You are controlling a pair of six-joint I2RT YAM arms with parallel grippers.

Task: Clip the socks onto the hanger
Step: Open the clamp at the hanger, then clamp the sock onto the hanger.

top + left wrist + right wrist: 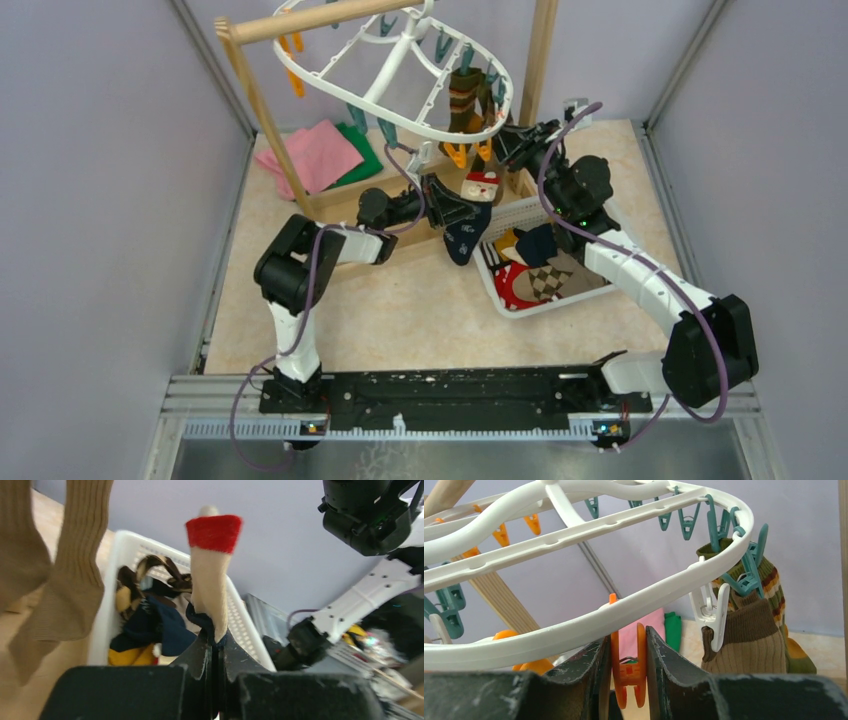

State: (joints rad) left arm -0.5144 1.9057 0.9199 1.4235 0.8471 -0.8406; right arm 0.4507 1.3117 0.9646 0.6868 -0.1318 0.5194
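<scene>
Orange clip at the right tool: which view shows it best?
Right wrist: the orange clip fills the centre, pinched by the right tool under the hanger rim. Top external shows it tiny beside the tool; left wrist misses it.

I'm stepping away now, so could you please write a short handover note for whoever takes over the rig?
Left gripper: shut on a navy sock, held up below the hanger.
Right gripper: jaws squeezing an orange clip on the hanger's rim.
Done: striped socks hang clipped.
Left: clip the navy sock, then the socks in the basket.
</scene>
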